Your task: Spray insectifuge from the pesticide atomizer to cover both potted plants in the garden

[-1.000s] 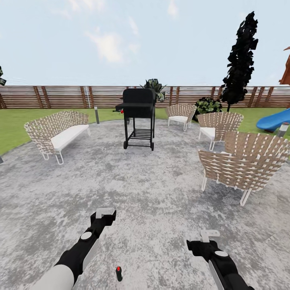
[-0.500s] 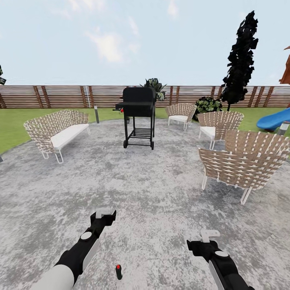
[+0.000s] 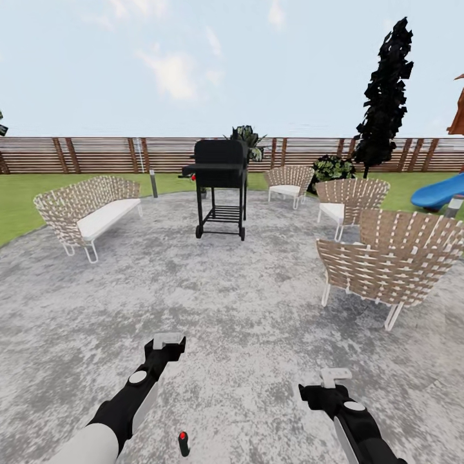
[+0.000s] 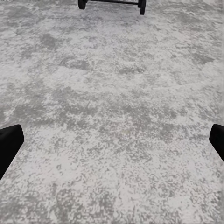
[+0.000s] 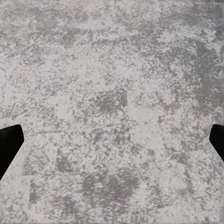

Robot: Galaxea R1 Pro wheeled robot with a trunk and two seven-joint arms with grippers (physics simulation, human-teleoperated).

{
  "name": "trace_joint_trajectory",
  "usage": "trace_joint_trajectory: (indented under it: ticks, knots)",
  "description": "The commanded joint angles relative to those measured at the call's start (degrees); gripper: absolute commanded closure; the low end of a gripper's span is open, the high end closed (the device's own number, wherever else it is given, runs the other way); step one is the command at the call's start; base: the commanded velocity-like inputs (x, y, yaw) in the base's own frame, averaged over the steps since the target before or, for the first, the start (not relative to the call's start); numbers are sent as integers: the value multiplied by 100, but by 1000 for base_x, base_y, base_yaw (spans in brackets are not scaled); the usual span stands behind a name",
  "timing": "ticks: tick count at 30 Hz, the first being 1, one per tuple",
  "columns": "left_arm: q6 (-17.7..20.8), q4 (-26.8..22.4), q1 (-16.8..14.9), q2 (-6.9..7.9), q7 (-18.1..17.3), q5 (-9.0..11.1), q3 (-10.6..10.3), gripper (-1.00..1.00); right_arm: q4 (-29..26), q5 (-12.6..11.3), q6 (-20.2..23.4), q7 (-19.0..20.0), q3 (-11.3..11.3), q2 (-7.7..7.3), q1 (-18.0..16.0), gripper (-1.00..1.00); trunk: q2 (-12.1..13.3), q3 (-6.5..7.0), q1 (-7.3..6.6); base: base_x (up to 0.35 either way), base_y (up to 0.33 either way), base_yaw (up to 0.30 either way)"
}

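Left gripper (image 3: 169, 339): my jaws stand wide apart, nothing between them, above the paved patch (image 3: 258, 303).
Right gripper (image 3: 335, 374): my jaws likewise spread, empty.
Pesticide atomizer (image 3: 183, 444): upright on the paving, red dot on top, low between my two arms, nearer my left arm.
Surroundings: black grill (image 3: 220, 188) ahead; wicker sofa (image 3: 87, 214) left; wicker chairs (image 3: 386, 261) right; slatted fence (image 3: 96, 154) behind.
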Motion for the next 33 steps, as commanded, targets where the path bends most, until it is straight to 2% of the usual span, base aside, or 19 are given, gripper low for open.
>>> trace_joint_trajectory:
  ticks: [1,13,33]
  knots:
    - [-21,4,-5,4,12,54,-29,-100,-8,6,30,-2,1,-1,-2,-100,-3,-5,0,29,-25,0]
    - [-21,-2,-5,4,12,54,-29,-100,-8,6,30,-2,1,-1,-2,-100,-3,-27,0,82,-89,115]
    - [-21,-3,-5,4,12,54,-29,-100,-8,6,30,-2,-8,-1,-2,-100,-3,-29,0,18,-66,5]
